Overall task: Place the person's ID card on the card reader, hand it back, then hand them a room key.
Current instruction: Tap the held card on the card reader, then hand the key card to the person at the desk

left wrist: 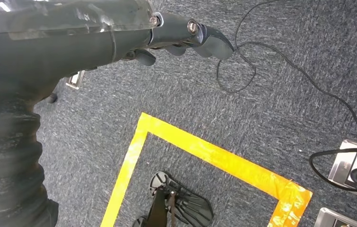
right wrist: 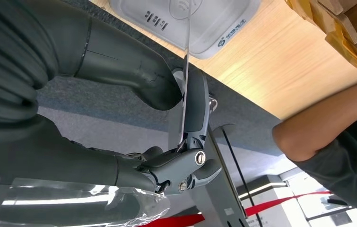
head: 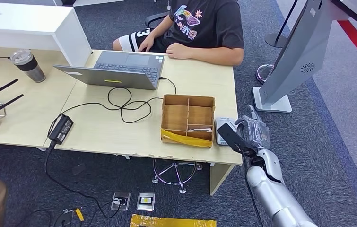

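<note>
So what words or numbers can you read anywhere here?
"3" on the person's shorts.
Colourful lettering on the person's T-shirt: only partly readable, ends in "NING".
Card reader: a wireless sign and small printing, too small to read.
Laptop keys: too small to read.

Left hand (left wrist: 167,35) over blue-grey carpet (left wrist: 242,113), dark fingers (left wrist: 209,40) curled slightly, holding nothing. Yellow tape (left wrist: 214,158) angle on floor below. Black cable (left wrist: 280,56) looping across carpet to floor socket (left wrist: 356,168). Second metal plate (left wrist: 332,218) near it. Black robot foot (left wrist: 176,203) inside tape angle.
</note>
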Controlling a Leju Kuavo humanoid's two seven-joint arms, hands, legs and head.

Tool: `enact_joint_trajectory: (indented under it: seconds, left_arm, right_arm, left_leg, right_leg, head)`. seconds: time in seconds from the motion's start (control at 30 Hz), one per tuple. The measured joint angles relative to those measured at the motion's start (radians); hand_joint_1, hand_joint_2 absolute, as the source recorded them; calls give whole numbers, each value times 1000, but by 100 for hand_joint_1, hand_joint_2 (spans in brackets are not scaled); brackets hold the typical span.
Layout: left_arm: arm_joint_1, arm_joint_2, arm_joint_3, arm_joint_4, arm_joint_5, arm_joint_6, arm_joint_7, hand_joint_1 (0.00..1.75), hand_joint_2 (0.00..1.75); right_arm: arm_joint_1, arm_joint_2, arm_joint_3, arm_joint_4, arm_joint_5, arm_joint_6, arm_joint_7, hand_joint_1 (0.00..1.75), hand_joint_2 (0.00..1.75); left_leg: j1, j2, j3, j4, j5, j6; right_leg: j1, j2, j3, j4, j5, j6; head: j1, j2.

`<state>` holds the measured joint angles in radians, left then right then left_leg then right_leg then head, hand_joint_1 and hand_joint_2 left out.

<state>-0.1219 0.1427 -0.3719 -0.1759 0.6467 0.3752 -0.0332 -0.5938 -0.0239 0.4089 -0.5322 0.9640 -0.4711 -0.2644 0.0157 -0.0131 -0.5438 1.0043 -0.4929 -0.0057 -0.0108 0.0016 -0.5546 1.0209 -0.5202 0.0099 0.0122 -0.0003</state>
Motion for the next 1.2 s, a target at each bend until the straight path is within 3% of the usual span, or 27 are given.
enact_joint_trajectory:
  seconds: [1.2]
  left_arm:
    - [0, 1, 0, 0, 3, -3, 0, 0, 175]
  right_arm:
    - [23, 3, 12, 89, 11, 22, 36, 175, 175]
  left_leg:
    - [0, 0, 1, 0, 0, 0]
  right_leg:
    - [0, 0, 0, 0, 0, 0]
  head:
    - [0, 0]
